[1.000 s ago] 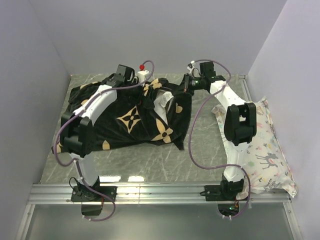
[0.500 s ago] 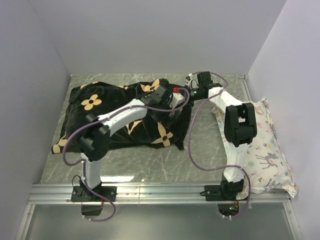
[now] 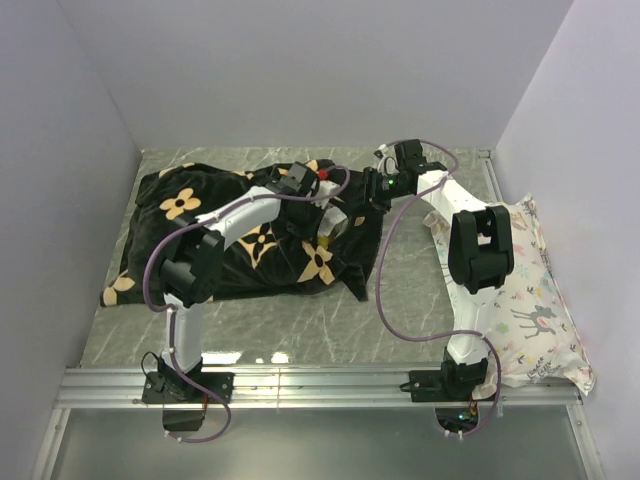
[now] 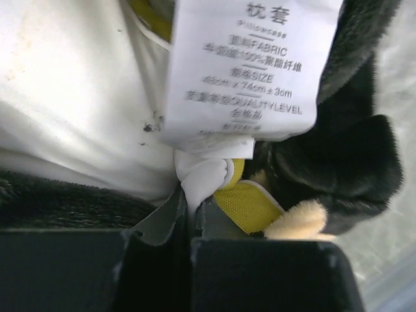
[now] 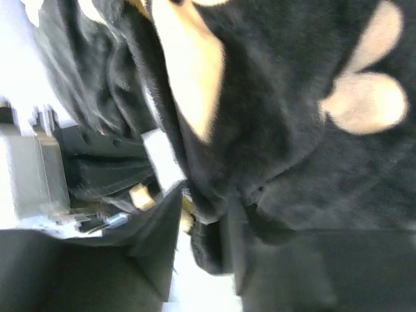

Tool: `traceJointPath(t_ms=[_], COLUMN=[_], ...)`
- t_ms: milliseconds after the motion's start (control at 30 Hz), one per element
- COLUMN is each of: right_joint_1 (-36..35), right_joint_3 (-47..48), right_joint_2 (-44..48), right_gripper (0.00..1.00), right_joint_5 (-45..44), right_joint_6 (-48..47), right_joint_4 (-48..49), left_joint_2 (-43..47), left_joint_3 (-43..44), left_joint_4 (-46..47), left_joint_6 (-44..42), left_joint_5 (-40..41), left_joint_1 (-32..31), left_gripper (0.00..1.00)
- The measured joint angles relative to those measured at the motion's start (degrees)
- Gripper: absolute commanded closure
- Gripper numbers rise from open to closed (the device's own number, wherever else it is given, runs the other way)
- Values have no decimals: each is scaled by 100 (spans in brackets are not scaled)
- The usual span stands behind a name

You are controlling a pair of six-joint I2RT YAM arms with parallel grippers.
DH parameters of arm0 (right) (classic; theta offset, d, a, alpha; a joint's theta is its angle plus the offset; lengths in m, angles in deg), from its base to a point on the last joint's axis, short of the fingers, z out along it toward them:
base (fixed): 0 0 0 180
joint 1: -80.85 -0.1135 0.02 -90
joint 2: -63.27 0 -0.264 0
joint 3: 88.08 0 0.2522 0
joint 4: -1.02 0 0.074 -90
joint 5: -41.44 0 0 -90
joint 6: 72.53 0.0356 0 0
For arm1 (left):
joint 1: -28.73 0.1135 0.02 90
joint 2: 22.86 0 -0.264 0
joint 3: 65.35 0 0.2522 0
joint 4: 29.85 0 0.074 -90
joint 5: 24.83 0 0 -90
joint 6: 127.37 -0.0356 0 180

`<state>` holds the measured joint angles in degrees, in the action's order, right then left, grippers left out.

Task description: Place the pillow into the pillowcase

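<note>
1. The left fingers [image 4: 162, 224] are pressed together on a bunched white corner of the pillow [image 4: 78, 97], and its yellow band [image 4: 250, 205] bulges out just beside the pinch
2. A white care label [image 4: 244, 65] printed with grey characters hangs directly above the pinched corner and covers part of the pillow
3. Black plush of the pillowcase [image 4: 354, 149] wraps around that corner on the right and also runs under the pillow on the left; a tan patch of its print touches the yellow band
4. The right fingers [image 5: 159, 240] are opening around a thick fold of the pillowcase's edge, with black pile bulging between them and tan petals showing above
5. In the right wrist view the left arm's end is a blurred grey and black shape at the left, just beside the fold
6. From above, both sets of fingers meet at the right-hand end of the pillowcase, near each other, the right ones at its far corner
7. There only a small white patch of the pillow shows; the rest of the case looks plump and rounded
8. The pillowcase lies across the left and middle of the green marbled desk [image 3: 420, 300]
9. A deer-print pillow [image 3: 535, 300] lies at the desk's right edge beside the right arm [image 3: 478, 245], well apart from the pillowcase
</note>
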<state>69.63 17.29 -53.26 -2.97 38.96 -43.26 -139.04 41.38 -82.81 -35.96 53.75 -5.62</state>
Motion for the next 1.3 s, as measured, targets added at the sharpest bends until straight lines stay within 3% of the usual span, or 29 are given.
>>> traceJointPath(t_ms=[33, 133, 500, 600, 633, 700, 733, 900, 1067, 1300], right_joint_1=[0, -24, -791, -1023, -1045, -1036, -1023, -949, -931, -931], right_joint_3=[33, 11, -505, -494, -494, -492, -492, -638, -1158, -1182], right_joint_2=[0, 4, -26, -205, -282, -455, -509, -435, 476, 1521], right_gripper=[40, 34, 33, 46, 64, 83, 100, 100, 100, 100], right_joint_5=[-87, -297, -734, -763, -767, -758, -780, -704, -275, 710], right_joint_6=[-42, -98, 68, 188, 203, 234, 238, -20, -761, -1497], right_joint_4=[-101, -326, -629, -531, -505, -452, -452, -280, -199, -251], left_joint_2=[0, 0, 0, 9, 20, 28, 28, 44, 127, 103], left_joint_3=[0, 0, -2, -52, -83, -188, -236, -297, -461, -452], left_joint_4=[0, 17, 177, 289, 334, 494, 584, 1001, 1604, 2175], left_joint_6=[20, 87, 179, 341, 413, 603, 730, 1333, 2116, 2546], left_joint_5=[-280, -866, -1274, -1440, -1493, -1679, -1777, -2127, -2236, -1445], left_joint_1=[101, 293, 352, 426, 452, 531, 584, 811, 992, 782], left_gripper=[99, 100, 100, 100, 99, 100, 99, 100, 99, 99])
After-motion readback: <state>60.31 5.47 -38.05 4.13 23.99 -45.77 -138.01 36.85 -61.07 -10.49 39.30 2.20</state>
